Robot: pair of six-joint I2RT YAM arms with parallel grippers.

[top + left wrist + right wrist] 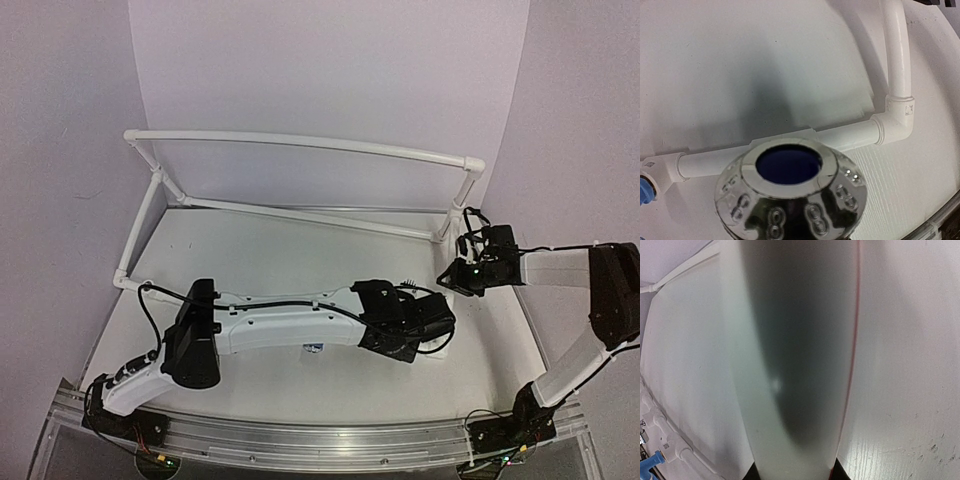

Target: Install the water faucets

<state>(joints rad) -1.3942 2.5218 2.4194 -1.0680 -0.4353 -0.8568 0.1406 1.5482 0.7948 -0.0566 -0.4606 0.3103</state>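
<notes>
Nearest the arm bases, the left gripper (435, 322) hangs over a low rail of the white pipe frame (300, 140), toward the frame's right end. It is closed on the grey metal faucet (790, 195), whose shiny knob with a dark blue centre sits just in front of that rail and hides the fingers. Further left on the same rail, 1 light blue faucet (644, 192) sits in a socket fitting. At the frame's right corner the right gripper (462, 272) is close against a pale blurred shaft; I cannot tell whether its jaws are open or clamped. Beyond, the frame's 2 long rails cross the table (300, 255).
</notes>
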